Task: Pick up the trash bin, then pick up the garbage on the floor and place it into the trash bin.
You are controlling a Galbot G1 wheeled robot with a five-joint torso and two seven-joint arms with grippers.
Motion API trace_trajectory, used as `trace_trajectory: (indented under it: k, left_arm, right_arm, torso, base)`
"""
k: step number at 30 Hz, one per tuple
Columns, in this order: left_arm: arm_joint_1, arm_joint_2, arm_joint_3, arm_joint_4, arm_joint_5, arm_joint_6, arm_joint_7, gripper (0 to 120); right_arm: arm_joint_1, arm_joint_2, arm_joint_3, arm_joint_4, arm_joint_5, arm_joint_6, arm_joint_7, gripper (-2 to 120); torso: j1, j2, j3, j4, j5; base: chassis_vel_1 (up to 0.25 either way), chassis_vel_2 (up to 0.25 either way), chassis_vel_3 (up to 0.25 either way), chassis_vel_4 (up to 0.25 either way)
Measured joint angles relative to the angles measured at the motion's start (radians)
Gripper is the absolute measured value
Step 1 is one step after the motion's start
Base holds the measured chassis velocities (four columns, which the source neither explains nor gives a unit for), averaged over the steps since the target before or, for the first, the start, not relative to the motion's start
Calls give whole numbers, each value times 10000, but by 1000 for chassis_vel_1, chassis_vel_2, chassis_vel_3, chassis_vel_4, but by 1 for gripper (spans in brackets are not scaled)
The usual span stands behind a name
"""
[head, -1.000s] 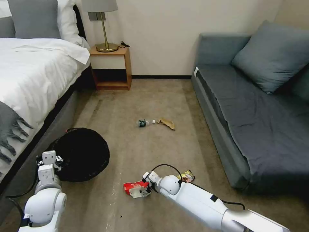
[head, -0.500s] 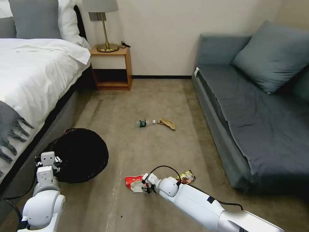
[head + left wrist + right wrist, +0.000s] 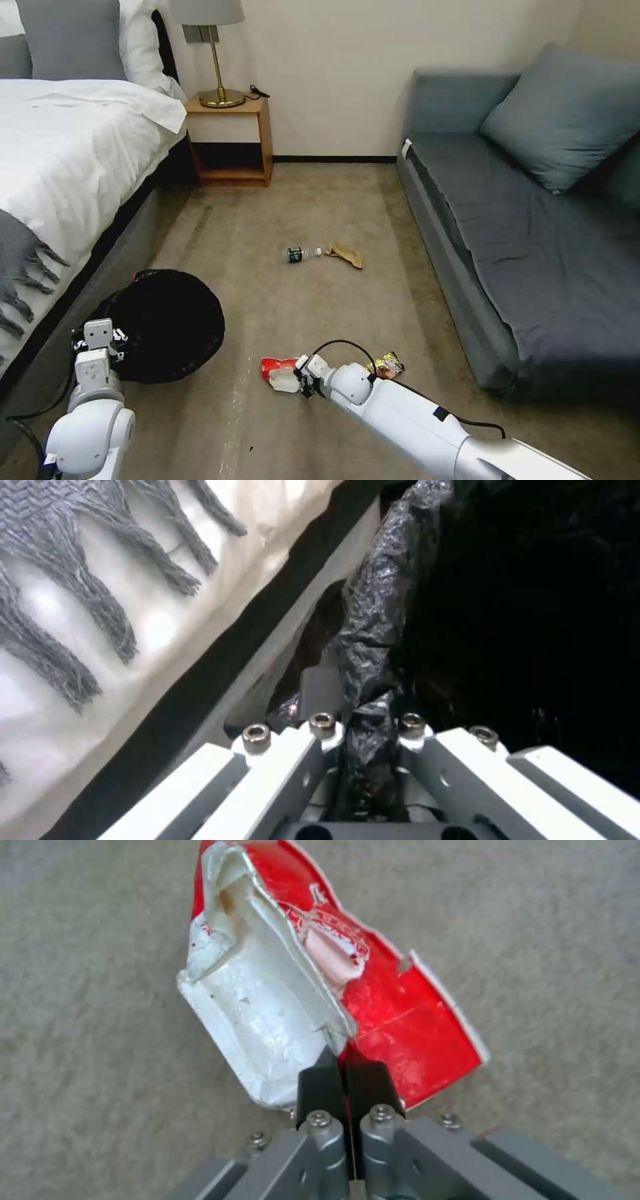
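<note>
Red-and-white wrapper (image 3: 280,373) sits pinched at its edge in the closed right claw (image 3: 343,1075), right of the trash bin (image 3: 167,323), whose liner the left claw (image 3: 363,730) clamps; lift gently, keeping the thin grip.

Even soft indoor light, faint shadows on carpet, left wrist view dark, slightly blurred
</note>
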Motion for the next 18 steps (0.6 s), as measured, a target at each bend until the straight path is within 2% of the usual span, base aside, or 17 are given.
trace_trajectory:
  k: [9,13,18]
  left_arm:
    - [-29,124,-73,266,-129,6,20,0]
    - [-58,198,-99,441,-198,-33,49,0]
    - [-101,266,-103,559,-209,-95,74,0]
  right_arm:
    - [-97,-23,894,410,159,-110,39,0]
    - [-645,-105,1875,1145,166,-172,62,0]
    - [-1003,-275,2398,1957,357,-190,100,0]
  torso:
    - [0,0,0,0,0]
    - [0,-1,-1,0,0]
    - [0,-2,0,-1,0]
  base:
    - [0,0,0,0]
    - [0,0,0,0]
    - [0,0,0,0]
